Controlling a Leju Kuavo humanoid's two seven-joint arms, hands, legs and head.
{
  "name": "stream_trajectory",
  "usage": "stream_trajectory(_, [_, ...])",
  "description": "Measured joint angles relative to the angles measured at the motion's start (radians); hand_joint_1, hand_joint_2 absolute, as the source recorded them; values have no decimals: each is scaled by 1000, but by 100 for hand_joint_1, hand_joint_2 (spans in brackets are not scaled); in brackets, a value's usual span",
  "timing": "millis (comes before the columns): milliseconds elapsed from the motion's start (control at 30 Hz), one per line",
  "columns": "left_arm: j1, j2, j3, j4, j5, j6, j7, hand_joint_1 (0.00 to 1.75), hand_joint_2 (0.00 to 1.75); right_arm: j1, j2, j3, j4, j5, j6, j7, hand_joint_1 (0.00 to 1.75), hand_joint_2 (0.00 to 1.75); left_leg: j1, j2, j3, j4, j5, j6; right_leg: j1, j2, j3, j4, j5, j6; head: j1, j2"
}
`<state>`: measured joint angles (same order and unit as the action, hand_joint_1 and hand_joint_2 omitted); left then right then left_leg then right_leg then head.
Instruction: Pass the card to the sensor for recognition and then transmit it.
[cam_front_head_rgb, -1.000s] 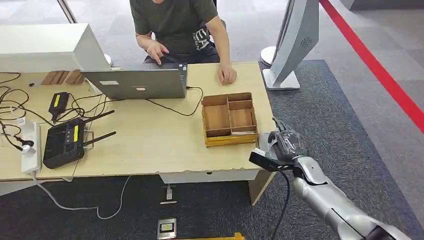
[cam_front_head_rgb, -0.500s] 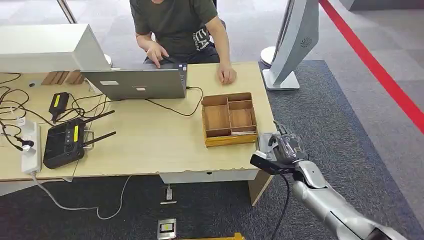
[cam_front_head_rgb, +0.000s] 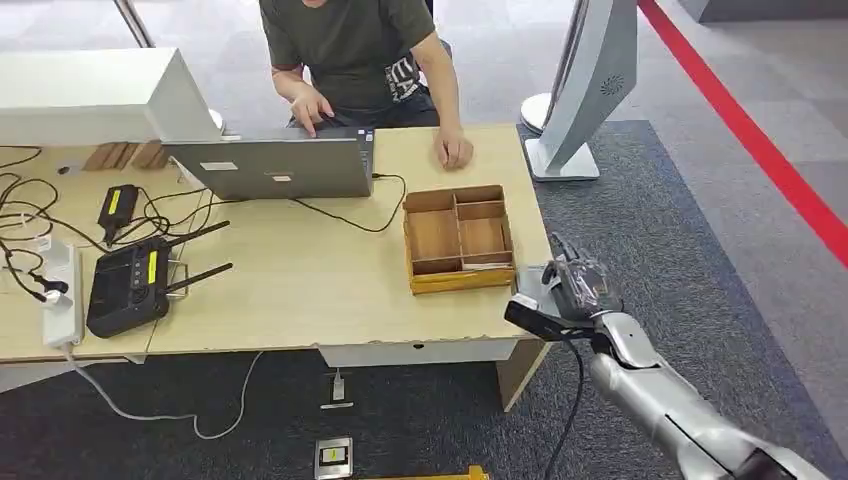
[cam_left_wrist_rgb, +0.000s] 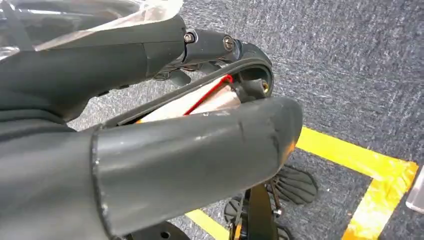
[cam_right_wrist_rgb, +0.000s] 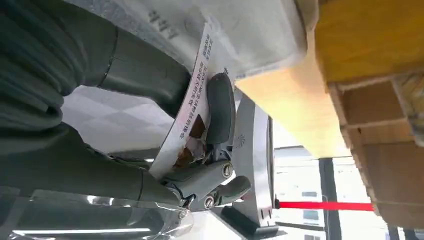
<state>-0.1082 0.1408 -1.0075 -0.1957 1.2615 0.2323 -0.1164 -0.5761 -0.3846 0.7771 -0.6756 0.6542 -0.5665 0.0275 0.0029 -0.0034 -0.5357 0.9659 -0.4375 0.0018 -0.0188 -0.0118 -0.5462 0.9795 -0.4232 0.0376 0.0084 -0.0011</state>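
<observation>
Silver right arm raised, hand (cam_front_head_rgb: 577, 287) pinching card (cam_right_wrist_rgb: 187, 112) beside table (cam_front_head_rgb: 300, 290).

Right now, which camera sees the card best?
The right wrist view: the card, white with printed text, sits close-up, pinched in the right hand. The head view shows that hand by the table corner, card too small to make out. The left wrist view looks at carpet.

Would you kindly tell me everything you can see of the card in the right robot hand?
The card is thin, flat and white, with lines of small dark print along one edge and brown markings near one end. The right robot hand pinches it between dark fingers, beside the table's right edge, close to the wooden tray. In the head view the hand hides it.
</observation>
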Motion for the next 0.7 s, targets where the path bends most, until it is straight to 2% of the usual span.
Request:
stream_trajectory(233, [0, -2, 0, 0, -16, -9, 5, 0, 0, -47, -50, 0, -144, 83, 69, 66, 175, 175, 0, 0, 0, 0, 0, 0, 0, 0, 0, 0, 0, 0, 0, 0])
stream_trajectory(400, [-1, -2, -1, 0, -30, -25, -10, 0, 0, -104, -55, 11, -273, 163, 160, 114, 175, 175, 0, 1, 0, 0, 0, 0, 0, 1, -1, 0, 0, 0, 0, 0])
stream_trajectory(533, [-2, -4, -2, 0, -43, -27, -12, 0, 0, -159, -19, 24, -319, 198, 212, 114, 175, 175, 1, 1, 0, 0, 0, 0, 1, 1, -1, 1, 0, 0, 0, 0])
stream_trajectory(700, [-4, -10, -21, 0, -89, -13, -23, 0, 0, -239, 71, 41, -287, 205, 239, 72, 175, 175, 1, 0, -1, 0, 1, -1, 1, 1, -2, 1, 1, -1, 0, 0])
